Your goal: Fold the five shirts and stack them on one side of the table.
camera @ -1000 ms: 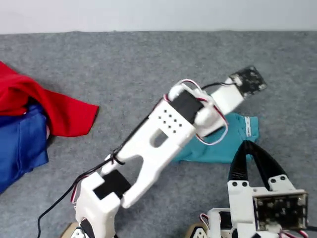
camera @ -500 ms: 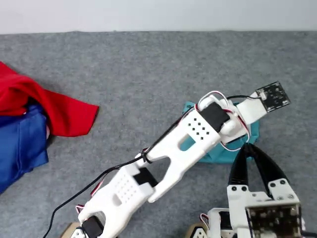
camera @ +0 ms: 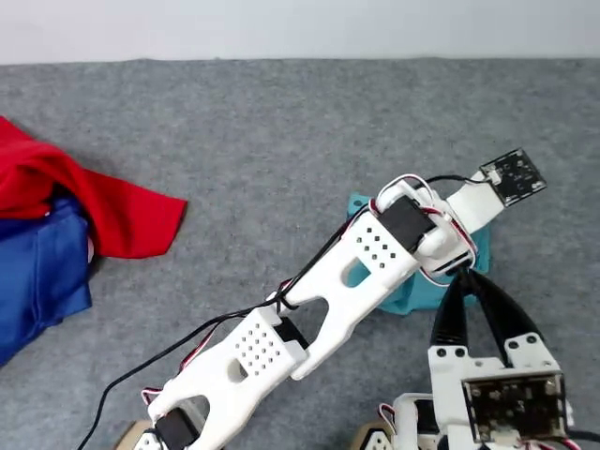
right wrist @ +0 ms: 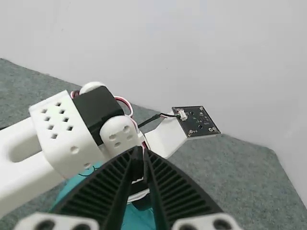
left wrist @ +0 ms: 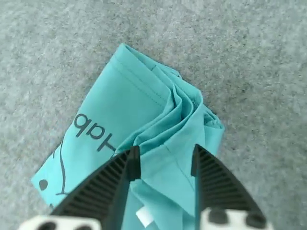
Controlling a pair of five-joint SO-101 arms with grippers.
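A folded teal shirt (left wrist: 129, 110) with dark print lies on the grey table (camera: 281, 131). My left gripper (left wrist: 165, 160) hangs open just above it, one black finger on each side of the bunched folds. In the high view my left arm (camera: 375, 253) stretches across from the lower left and covers most of the teal shirt (camera: 412, 292). My right gripper (camera: 467, 279) is shut and holds nothing, its tips close to the shirt's near edge and the left arm's wrist. A red shirt (camera: 84, 197) and a blue shirt (camera: 37, 272) lie crumpled at the far left.
The left arm's wrist (right wrist: 100, 124) and its camera board (right wrist: 194, 120) sit right in front of my right gripper (right wrist: 139, 155). A white wall (right wrist: 192, 48) rises behind the table's far edge. Bare grey surface spans the middle and back of the table.
My left arm has swung right and stretched out over the teal shirt, covering more of it. The right arm has hardly moved.
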